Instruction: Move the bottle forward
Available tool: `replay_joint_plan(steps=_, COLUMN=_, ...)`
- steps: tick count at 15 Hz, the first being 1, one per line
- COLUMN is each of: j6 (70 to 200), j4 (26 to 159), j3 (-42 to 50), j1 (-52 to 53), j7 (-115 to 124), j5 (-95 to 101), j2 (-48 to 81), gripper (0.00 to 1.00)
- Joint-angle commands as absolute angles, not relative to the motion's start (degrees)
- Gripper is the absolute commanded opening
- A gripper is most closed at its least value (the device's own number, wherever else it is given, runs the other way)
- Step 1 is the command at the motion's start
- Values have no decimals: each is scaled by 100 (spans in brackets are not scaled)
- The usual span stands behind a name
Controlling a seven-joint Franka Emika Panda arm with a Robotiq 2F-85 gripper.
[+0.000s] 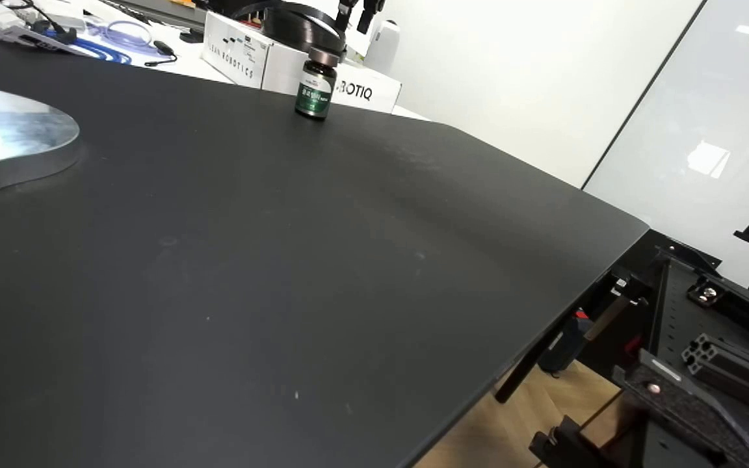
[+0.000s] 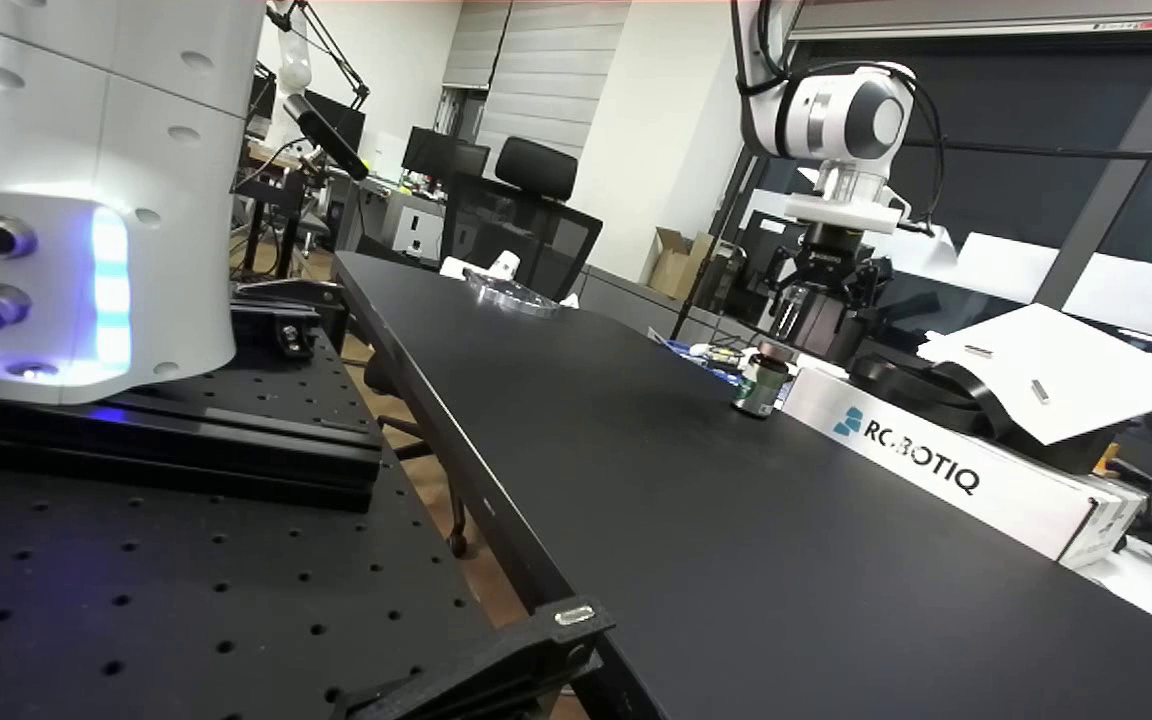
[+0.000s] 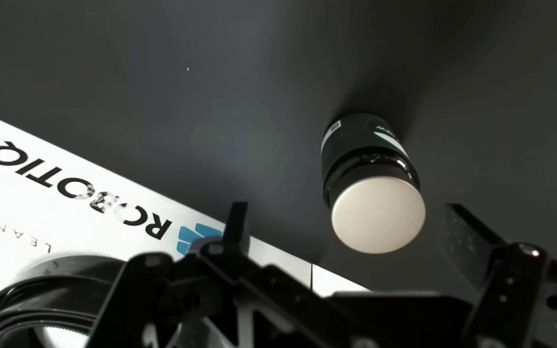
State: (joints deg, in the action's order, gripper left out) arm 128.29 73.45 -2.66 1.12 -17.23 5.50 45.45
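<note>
The bottle (image 1: 315,91) is small and dark with a green label band and a cream cap. It stands upright on the black table (image 1: 270,227) by the far edge, and also shows in an exterior view (image 2: 761,385). In the wrist view its pale, lit cap top (image 3: 378,214) lies between the two fingers and nearer the right one. My gripper (image 3: 346,209) is open and empty, with its fingers apart from the bottle. In both exterior views the gripper (image 2: 821,305) hangs higher than the bottle; only its fingertips (image 1: 357,18) show at one frame's top edge.
A white ROBOTIQ box (image 2: 936,465) stands right behind the bottle along the table edge, with a black band-like object (image 1: 296,27) on top. A clear thick plate (image 1: 30,140) lies on the table, also seen in an exterior view (image 2: 513,295). Cables (image 1: 124,39) lie beyond the edge.
</note>
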Motion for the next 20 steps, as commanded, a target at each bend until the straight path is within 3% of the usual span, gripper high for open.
replay_joint_plan(steps=1, j6=12363, j4=6361, j3=-332, j1=138, j7=-1783, j5=537, j2=5135, gripper=100)
replay_joint_plan(steps=16, j6=11438, j4=4957, j3=-386, j1=233, j7=-1971, j5=510, j2=6111, gripper=100)
replay_joint_plan(steps=17, j6=11483, j4=4926, j3=-388, j1=237, j7=-1995, j5=513, j2=6152, gripper=75)
replay_joint_plan(steps=18, j6=11486, j4=4886, j3=-400, j1=237, j7=-2030, j5=506, j2=6190, gripper=74)
replay_joint_plan(steps=20, j6=11491, j4=4837, j3=-419, j1=240, j7=-2051, j5=496, j2=6239, gripper=60)
